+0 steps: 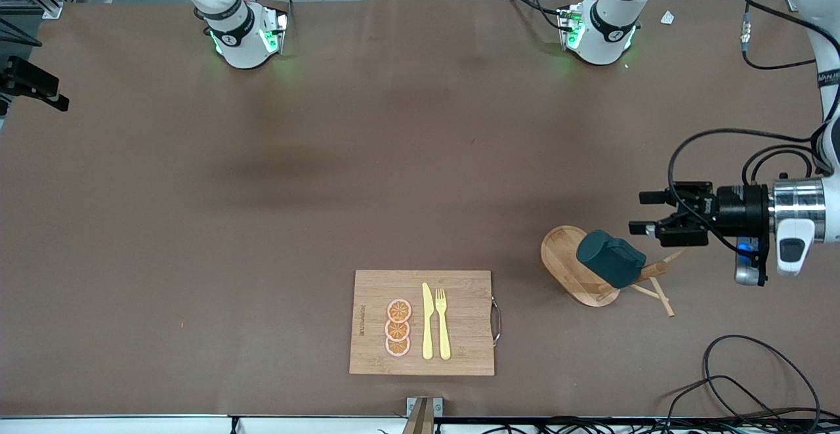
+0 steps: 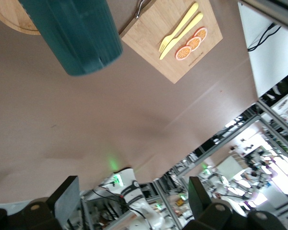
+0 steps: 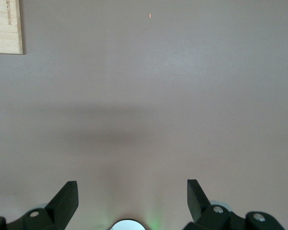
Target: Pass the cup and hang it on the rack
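Note:
The dark teal cup sits tilted on the pegs of the light wooden rack, above its oval base; the cup's handle is hidden. My left gripper is open and well higher than the cup, just off it toward the left arm's end of the table, holding nothing. In the left wrist view the cup and the rack base lie ahead of the open left gripper, apart from it. My right gripper is open over bare table near its own base and shows at the left edge of the front view.
A wooden cutting board with a yellow knife, a fork and orange slices lies near the front edge. Its corner shows in the right wrist view. Loose cables lie at the left arm's end.

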Controlling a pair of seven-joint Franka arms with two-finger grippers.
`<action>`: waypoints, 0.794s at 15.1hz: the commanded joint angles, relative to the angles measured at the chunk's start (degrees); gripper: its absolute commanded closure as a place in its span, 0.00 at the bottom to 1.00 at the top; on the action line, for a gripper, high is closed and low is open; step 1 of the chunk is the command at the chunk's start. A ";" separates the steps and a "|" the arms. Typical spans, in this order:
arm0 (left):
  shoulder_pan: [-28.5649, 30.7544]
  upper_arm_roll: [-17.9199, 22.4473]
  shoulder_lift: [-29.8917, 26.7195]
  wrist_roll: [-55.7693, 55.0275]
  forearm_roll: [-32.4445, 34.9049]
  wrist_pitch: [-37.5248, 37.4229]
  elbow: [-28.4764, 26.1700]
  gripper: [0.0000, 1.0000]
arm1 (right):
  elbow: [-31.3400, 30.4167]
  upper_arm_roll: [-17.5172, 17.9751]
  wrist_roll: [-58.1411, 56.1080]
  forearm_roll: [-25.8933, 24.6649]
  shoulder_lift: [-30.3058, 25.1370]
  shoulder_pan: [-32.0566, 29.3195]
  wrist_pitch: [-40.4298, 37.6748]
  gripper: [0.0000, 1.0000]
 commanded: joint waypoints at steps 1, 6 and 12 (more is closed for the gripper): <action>-0.88 -0.49 -3.13 -0.01 4.93 0.10 -0.87 0.00 | -1.78 0.70 -0.88 -0.57 -1.93 -1.12 0.09 0.00; -4.66 -0.49 -6.56 0.78 16.43 0.19 -0.17 0.00 | -1.78 0.79 0.25 -1.71 -1.93 -1.03 0.09 0.00; -11.93 -1.46 -12.79 10.51 44.35 0.19 -0.34 0.00 | -1.78 0.96 2.27 -1.80 -1.93 -0.95 0.01 0.00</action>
